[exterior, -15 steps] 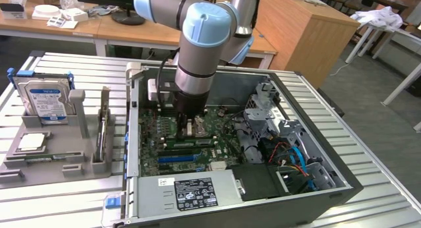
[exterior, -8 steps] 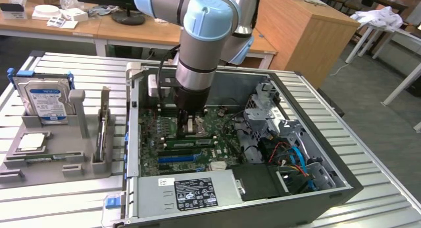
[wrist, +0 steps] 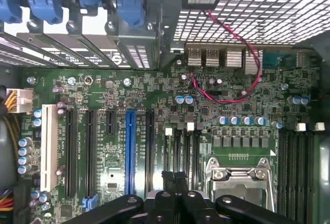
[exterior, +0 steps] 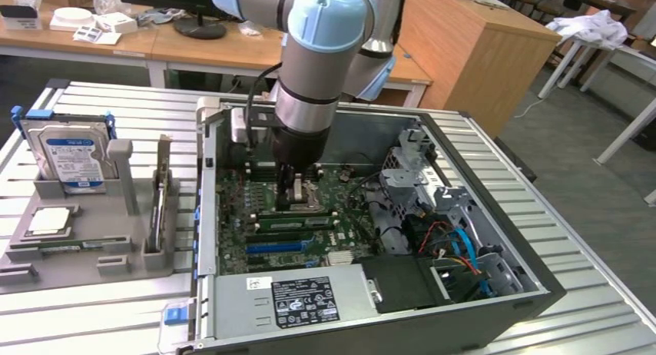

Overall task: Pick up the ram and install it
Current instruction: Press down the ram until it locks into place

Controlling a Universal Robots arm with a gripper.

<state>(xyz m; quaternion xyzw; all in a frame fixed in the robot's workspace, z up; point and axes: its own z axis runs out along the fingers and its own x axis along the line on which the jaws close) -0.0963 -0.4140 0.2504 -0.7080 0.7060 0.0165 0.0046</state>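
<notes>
1. I see my arm (exterior: 313, 55) reaching straight down into the open computer case (exterior: 492, 293), with the tool (wrist: 175, 180) just above the motherboard (wrist: 154, 95) near the processor socket (wrist: 240, 180).
2. The tool's fingers (wrist: 169, 178) are pressed together and hold nothing.
3. The ram (exterior: 162, 197) stands on edge in a slot on the motherboard, beside the processor socket.

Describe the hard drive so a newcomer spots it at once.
On the exterior view's left of the open computer case sits a grey holder. The hard drive stands upright at its far end, the only silver block with a blue-white label.
</notes>
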